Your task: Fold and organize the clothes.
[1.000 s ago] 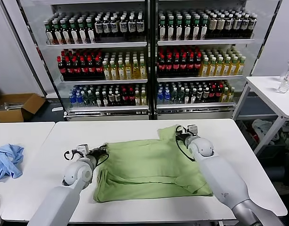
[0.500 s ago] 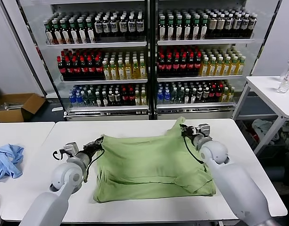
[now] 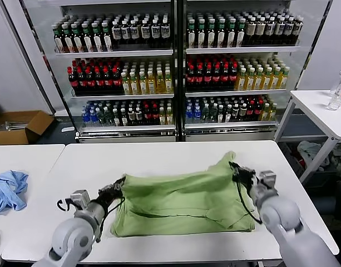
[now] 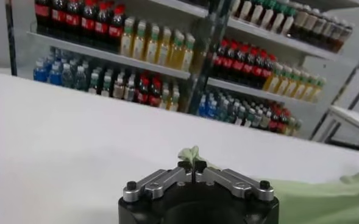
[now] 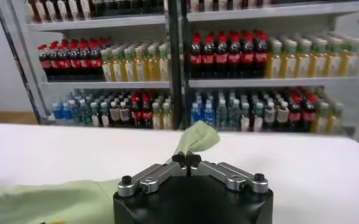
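The sage-green shirt (image 3: 181, 200) lies partly folded on the white table (image 3: 159, 158), its far edge lifted and stretched between my two grippers. My left gripper (image 3: 117, 188) is shut on the shirt's far left corner, which pokes out past the fingertips in the left wrist view (image 4: 191, 156). My right gripper (image 3: 236, 168) is shut on the far right corner, a pale green tuft in the right wrist view (image 5: 199, 135). The near hem rests on the table. A small yellow-orange patch shows, but no buttons.
A light blue garment (image 3: 8, 189) lies on a second table at the left. A drinks fridge (image 3: 176, 72) with bottles stands behind. Another white table (image 3: 320, 108) with a bottle is at the right. A cardboard box (image 3: 17, 125) sits on the floor.
Both grippers have pulled the shirt's far edge towards me, folding it over the near part. The arms have drawn back and spread slightly outward.
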Tool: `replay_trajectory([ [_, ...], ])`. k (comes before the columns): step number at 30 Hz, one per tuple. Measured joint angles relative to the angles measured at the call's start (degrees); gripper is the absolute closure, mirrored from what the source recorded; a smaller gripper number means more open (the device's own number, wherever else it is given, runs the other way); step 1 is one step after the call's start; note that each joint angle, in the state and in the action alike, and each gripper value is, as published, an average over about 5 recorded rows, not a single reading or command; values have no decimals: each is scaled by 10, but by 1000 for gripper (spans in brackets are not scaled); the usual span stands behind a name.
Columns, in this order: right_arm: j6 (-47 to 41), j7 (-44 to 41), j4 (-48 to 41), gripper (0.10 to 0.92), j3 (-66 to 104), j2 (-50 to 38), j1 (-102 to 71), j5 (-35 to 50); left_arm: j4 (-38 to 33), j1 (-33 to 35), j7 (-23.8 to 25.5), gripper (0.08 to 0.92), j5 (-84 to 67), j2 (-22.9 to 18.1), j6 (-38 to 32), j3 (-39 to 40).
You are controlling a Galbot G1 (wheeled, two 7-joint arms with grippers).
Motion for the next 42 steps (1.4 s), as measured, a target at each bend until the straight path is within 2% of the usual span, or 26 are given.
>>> replay_trajectory([
  [4,-12,8,27,856,17,8,-46,-9,-8,17,7,876,24,-2,1,3],
  [12,-15,17,72,607,44,15,-109,-31,-31,50,10,650,97,-19,-19,16],
  [21,1,19,108,347,59,28,-166,-66,-34,87,-25,390,199,-58,-47,33],
  [27,5,21,123,215,65,32,-186,-80,-15,91,-45,247,254,-90,-54,50],
  [31,7,23,130,203,68,34,-196,-84,-3,92,-49,317,275,-103,-56,59],
  [42,8,25,139,203,70,37,-204,-92,18,99,-59,637,287,-121,-50,57],
])
